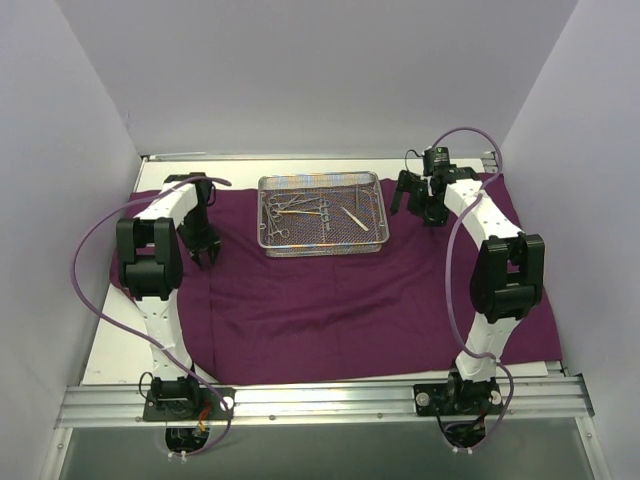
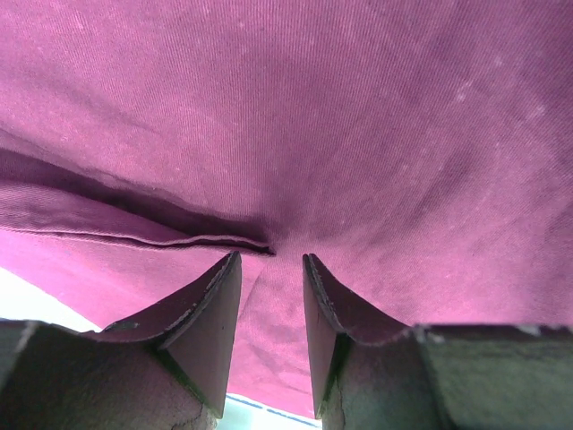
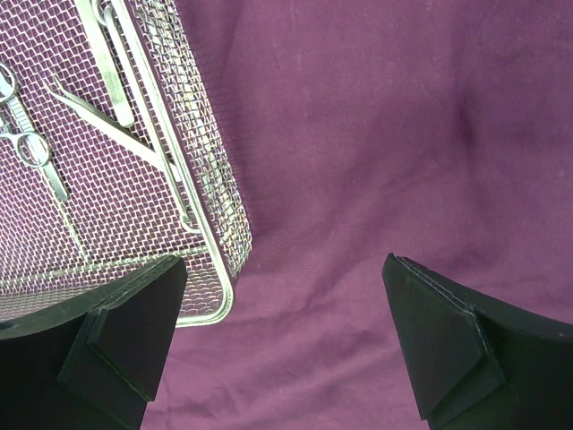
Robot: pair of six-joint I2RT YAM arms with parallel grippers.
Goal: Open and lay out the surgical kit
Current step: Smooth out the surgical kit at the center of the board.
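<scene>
The left gripper (image 2: pixel 271 260), jaws partly apart, points at a fold in the maroon cloth wrap (image 1: pixel 330 300) spread over the surface (image 1: pixel 110 360). The mesh tray (image 1: pixel 322 251) sits far-centre on the cloth, holding forceps (image 1: pixel 290 212) and tweezers (image 1: pixel 355 219). Just right of it hovers the right gripper (image 3: pixel 286 264), jaws wide open.

I see a flat white surface (image 1: pixel 108 355) on the left side, and a little bit of it on the right. Plain white walls (image 1: pixel 320 70) stand around it on three sides. A long silver metal rail (image 1: pixel 330 398) runs along the edge nearest me. Below it lies a smooth grey strip (image 1: pixel 330 455).
</scene>
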